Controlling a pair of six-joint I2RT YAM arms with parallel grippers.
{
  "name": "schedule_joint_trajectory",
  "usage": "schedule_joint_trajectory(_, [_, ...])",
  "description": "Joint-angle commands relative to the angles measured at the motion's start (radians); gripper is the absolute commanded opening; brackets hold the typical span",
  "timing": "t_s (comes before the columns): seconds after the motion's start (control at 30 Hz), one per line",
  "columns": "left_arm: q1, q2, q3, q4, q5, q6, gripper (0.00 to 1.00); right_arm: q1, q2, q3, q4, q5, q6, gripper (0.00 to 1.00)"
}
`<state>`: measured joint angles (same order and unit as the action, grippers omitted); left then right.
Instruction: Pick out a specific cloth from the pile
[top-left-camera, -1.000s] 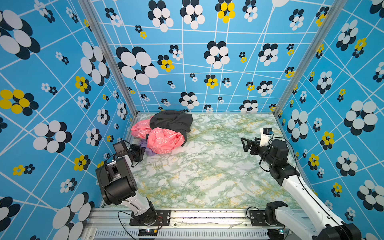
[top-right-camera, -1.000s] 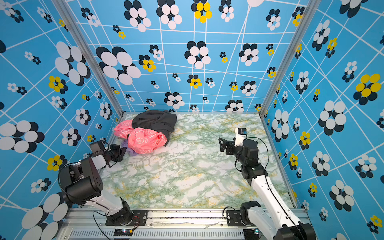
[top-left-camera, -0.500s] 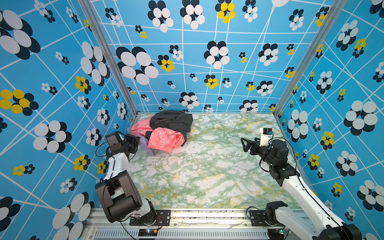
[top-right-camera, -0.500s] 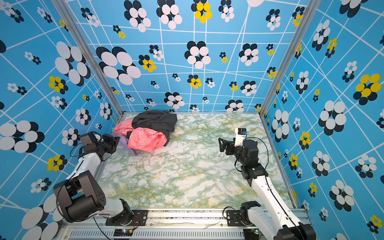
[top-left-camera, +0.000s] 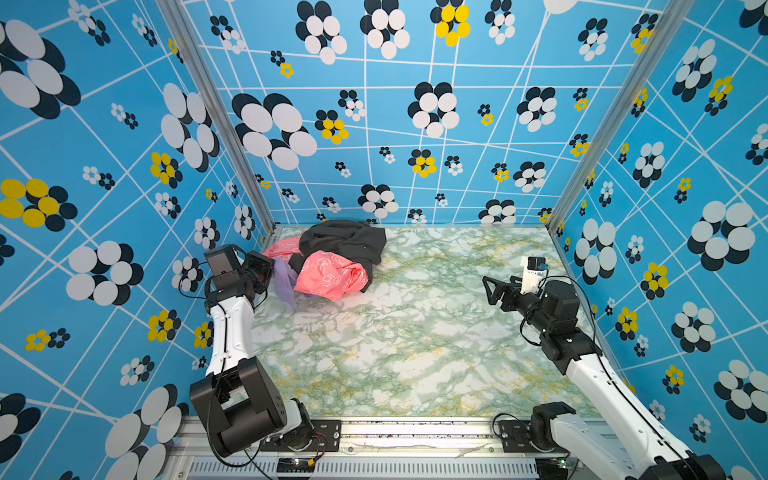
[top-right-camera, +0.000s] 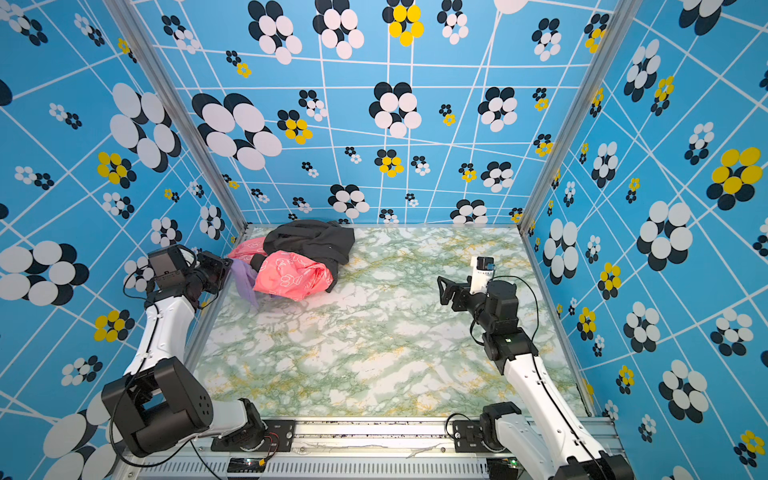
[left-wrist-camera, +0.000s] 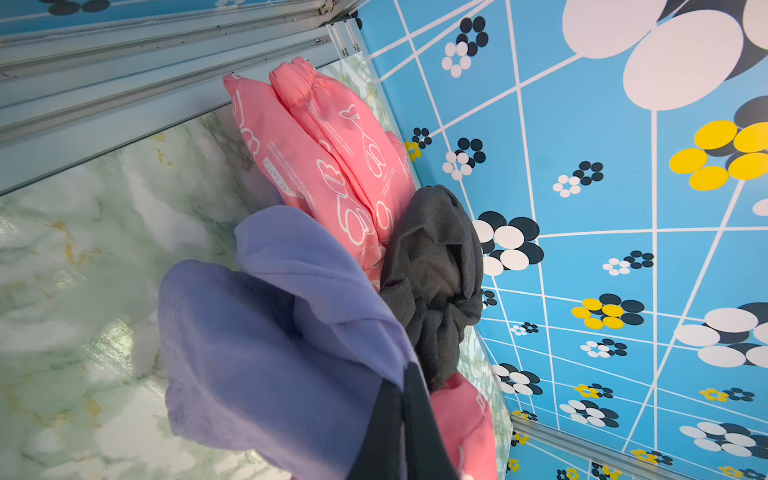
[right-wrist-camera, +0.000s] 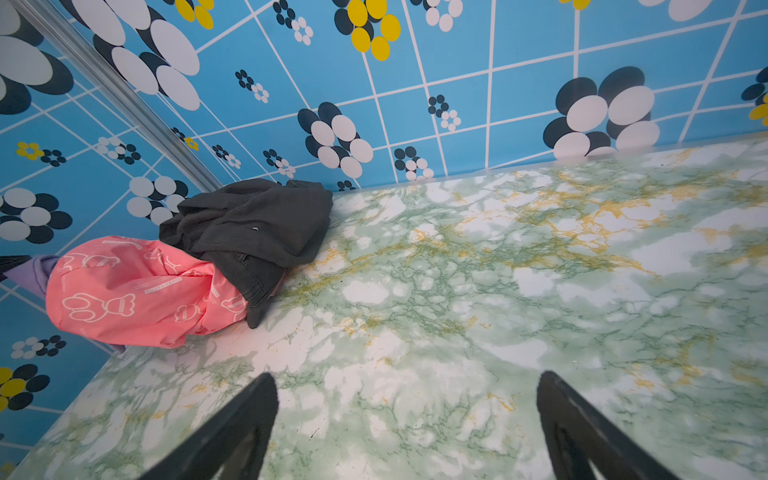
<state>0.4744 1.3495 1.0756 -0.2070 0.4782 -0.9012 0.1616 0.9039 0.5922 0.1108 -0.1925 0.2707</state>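
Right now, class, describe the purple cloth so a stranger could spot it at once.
Find the marble table, then the pile of clothes in its far left corner. At the pile's left edge, the left gripper pinches the cloth: plain lavender, unlike the printed pink cloth and black garment.

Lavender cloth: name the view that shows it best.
Left wrist view: the lavender cloth fills the foreground, pinched in the shut left gripper. Both top views show a small strip; the right wrist view, a sliver behind the pink cloth.

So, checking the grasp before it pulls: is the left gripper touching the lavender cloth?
Touching. The left wrist view shows the left gripper shut, its jaws pinching a fold of the lavender cloth.
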Motion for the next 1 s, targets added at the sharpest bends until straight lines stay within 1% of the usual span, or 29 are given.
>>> schedule_joint_trajectory(0.0, [-0.005,-0.040,0.079,-0.006,-0.025,0.047,0.00,0.008,-0.014,0.028,-0.017,0.002,0.000,0.99])
schedule_joint_trajectory(0.37, [-0.011,-0.068,0.225,-0.109,-0.091,0.119,0.00,0.009,-0.016,0.032,-0.029,0.005,0.002,0.99])
schedule_joint_trajectory(0.57, [-0.010,-0.082,0.303,-0.153,-0.148,0.156,0.00,0.009,-0.013,0.034,-0.030,0.007,0.004,0.99])
schedule_joint_trajectory(0.73, [-0.011,-0.082,0.368,-0.169,-0.155,0.170,0.00,0.009,-0.009,0.035,-0.032,0.007,0.003,0.99])
schedule_joint_trajectory(0.87, [-0.030,-0.085,0.417,-0.191,-0.172,0.204,0.00,0.009,-0.008,0.033,-0.031,0.007,0.003,0.99])
schedule_joint_trajectory(0.97, [-0.063,-0.084,0.447,-0.193,-0.190,0.252,0.00,0.009,-0.004,0.031,-0.030,0.007,0.007,0.99])
